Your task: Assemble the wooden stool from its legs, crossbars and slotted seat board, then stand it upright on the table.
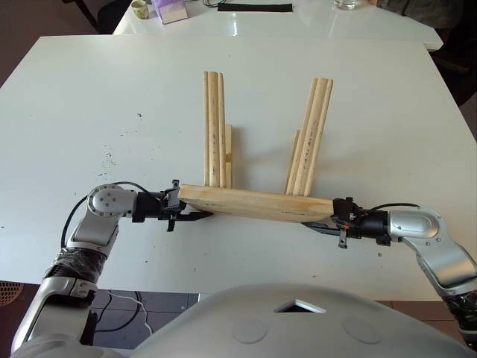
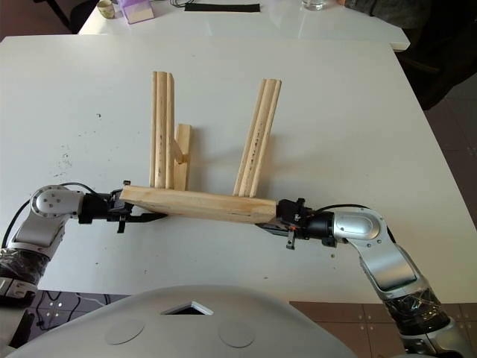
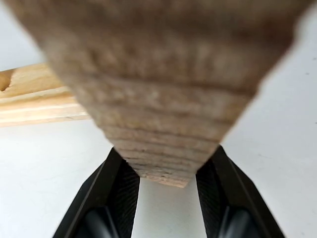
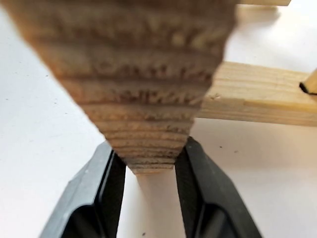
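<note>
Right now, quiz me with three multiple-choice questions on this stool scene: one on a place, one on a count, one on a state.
1. Where do the legs point?
A toward the robot; B away from the robot; C straight up.
2. How many pincers hold the seat?
A none; B one; C two.
3. The stool is:
A upright; B on its side; C in loose parts.

Answers:
1 B: the legs run from the seat toward the far side of the table.
2 C: the left pincer and the right pincer each clamp one end.
3 B: the seat stands on edge, with the legs stretched out over the table.
</note>
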